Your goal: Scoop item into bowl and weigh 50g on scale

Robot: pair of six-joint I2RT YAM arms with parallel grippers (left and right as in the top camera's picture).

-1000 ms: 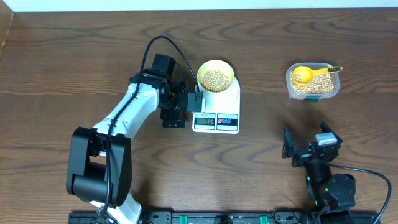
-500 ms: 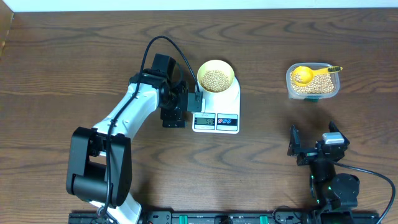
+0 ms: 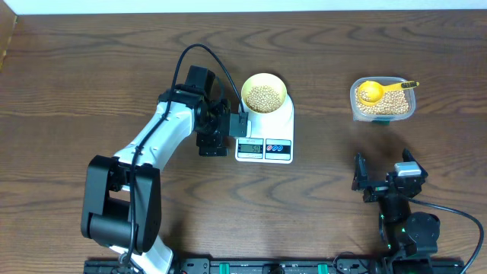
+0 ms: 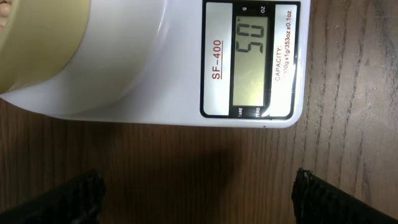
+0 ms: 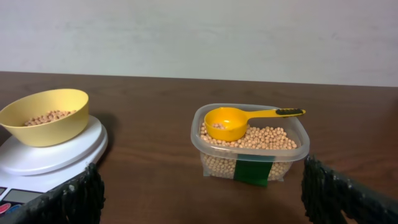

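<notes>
Looks done imo: white digital scale (image 4: 155, 62) just ahead of open left gripper (image 4: 199, 198) reads 50, pale yellow bowl (image 5: 46, 129) w/ tan beans (image 5: 46, 117) on it. Right gripper (image 5: 199, 194) open too, empty. Next: back off gently

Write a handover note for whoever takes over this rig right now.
Left gripper: open, empty, beside the white rectangular digital scale.
Right gripper: open, empty, facing the clear plastic tub.
Small round beige beans sit in the pale yellow-green round bowl on the scale; display reads 50.
Yellow scoop rests on the tub's beans.
Done: scooping, weighing. Left: likely nothing but parking both arms.
</notes>
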